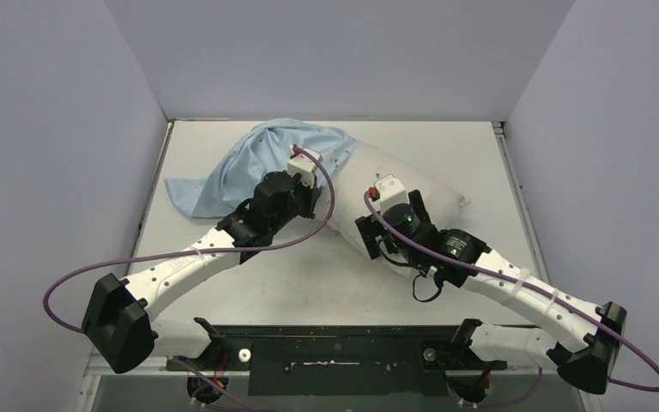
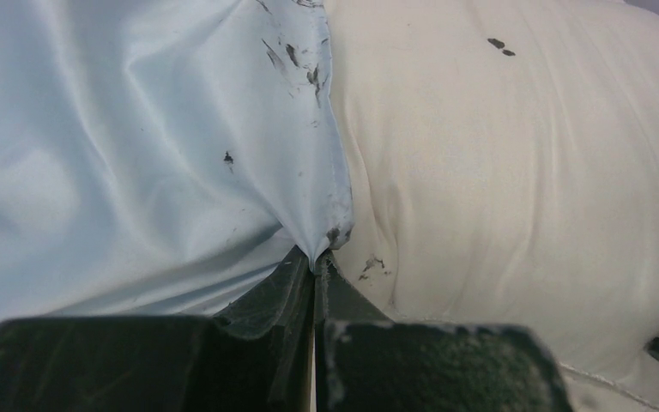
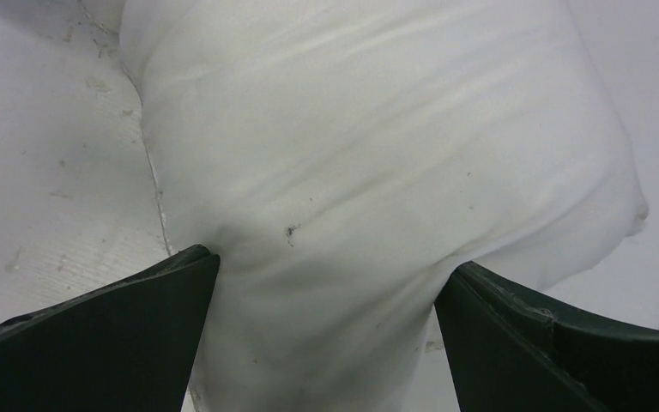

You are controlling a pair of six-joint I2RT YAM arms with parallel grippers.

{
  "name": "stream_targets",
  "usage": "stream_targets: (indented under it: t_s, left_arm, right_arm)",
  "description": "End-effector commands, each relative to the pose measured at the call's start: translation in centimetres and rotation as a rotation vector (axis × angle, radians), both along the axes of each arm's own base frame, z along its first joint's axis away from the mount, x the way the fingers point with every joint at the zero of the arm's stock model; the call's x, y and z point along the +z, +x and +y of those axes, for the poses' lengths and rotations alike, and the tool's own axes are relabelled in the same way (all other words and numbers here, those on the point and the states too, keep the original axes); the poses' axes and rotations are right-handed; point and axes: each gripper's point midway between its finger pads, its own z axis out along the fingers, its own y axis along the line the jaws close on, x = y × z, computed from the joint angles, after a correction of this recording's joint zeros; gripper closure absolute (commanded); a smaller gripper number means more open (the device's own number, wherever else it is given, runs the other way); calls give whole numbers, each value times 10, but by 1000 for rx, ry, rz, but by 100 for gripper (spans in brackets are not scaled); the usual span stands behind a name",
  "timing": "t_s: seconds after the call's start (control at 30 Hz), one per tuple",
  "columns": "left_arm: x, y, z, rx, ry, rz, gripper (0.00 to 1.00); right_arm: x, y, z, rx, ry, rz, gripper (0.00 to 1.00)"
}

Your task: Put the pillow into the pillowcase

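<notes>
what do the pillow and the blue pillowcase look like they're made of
The pillowcase looks like thin woven cloth, maybe cotton or polyester, with a faint sheen: it lies limp in soft folds and pinches flat in the left gripper. The pillow looks like a matte off-white fabric shell over soft filling: it bulges plump with shallow creases. Exact fibre unclear.

White arm links (image 1: 180, 262), black joints (image 1: 118, 322), purple cables (image 1: 60, 292), dark-green right end effector (image 3: 328, 264).

Sheeny, wrinkled cloth pillowcase (image 2: 120, 146); matt, soft cloth pillow (image 2: 515, 189)
</notes>
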Motion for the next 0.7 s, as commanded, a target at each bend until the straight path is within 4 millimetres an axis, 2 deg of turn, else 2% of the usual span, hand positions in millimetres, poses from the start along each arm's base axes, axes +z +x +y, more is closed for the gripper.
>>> stream_targets:
  t_s: [0.0, 0.13, 0.3, 0.37, 0.5, 0.67]
  left_arm:
    - [61, -1, -16, -61, -179, -113, 100]
    - [59, 0, -15, -62, -183, -110, 100]
    - [57, 2, -14, -56, -186, -105, 100]
    - [58, 2, -14, -57, -193, -105, 100]
    - [59, 2, -15, -59, -208, -104, 100]
    - [59, 2, -17, -62, -228, -99, 100]
  right_arm:
    - [45, 11, -5, -109, -25, -73, 2]
    - [60, 5, -12, -151, -16, -41, 1]
    - [72, 1, -14, -110, 35, -87, 1]
    - [72, 2, -9, -54, 34, -122, 1]
    - [48, 5, 7, 68, -20, -143, 2]
    - [18, 22, 10, 96, -180, -217, 0]
